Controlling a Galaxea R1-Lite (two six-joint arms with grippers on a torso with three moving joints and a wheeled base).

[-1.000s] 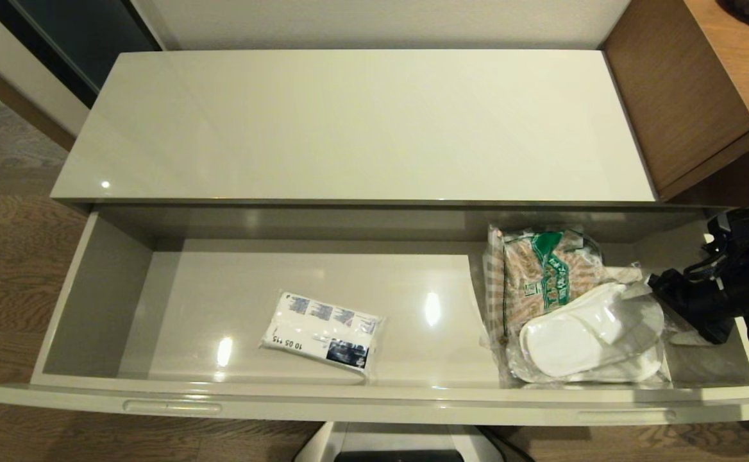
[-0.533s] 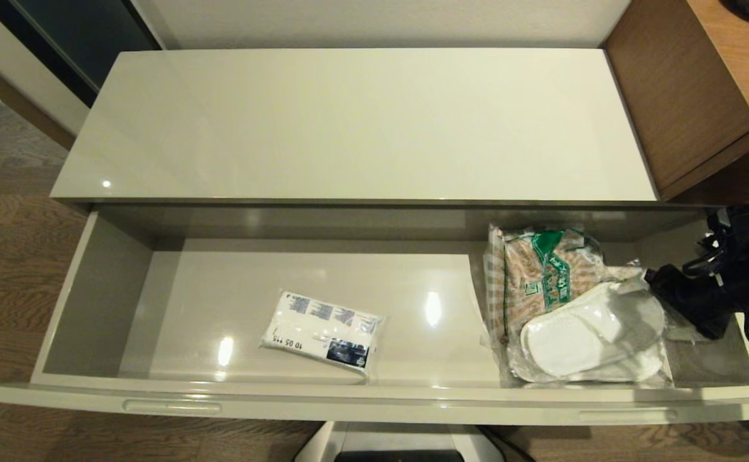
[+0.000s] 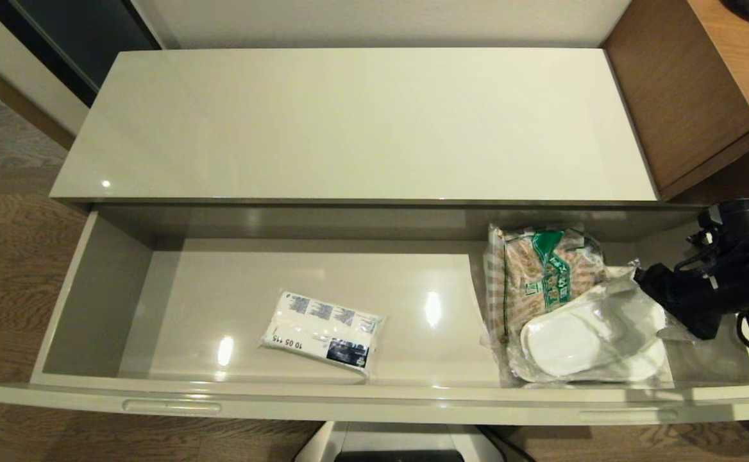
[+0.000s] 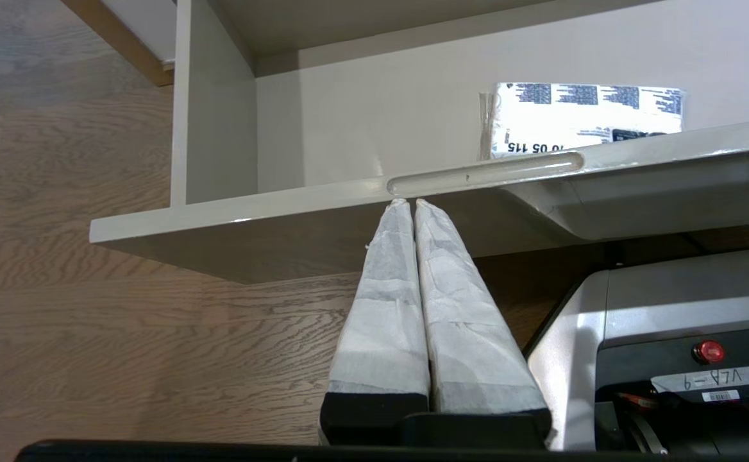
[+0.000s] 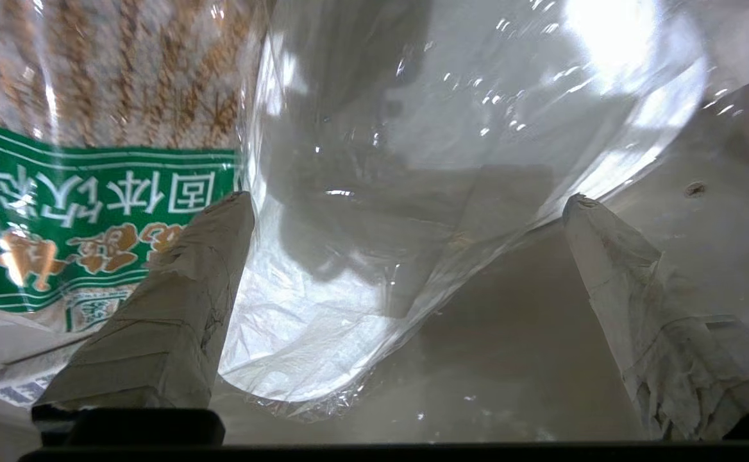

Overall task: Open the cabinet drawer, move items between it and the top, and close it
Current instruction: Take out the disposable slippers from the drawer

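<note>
Jaws of the right gripper [image 5: 406, 212] stand wide apart, straddling the crinkly wrap of the slippers [image 3: 589, 340] at the right end of the open cabinet drawer [image 3: 102, 289], beside the snack bag [image 3: 541, 263]. Left gripper [image 4: 411, 204] hangs closed below the drawer's near-left handle slot [image 4: 483, 176]. The tissue pack [image 3: 322, 331] lies mid-drawer; the top [image 3: 349, 122] sits behind.

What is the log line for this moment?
drawer: open | right gripper: open, around slippers wrap | left gripper: shut, below drawer front
</note>
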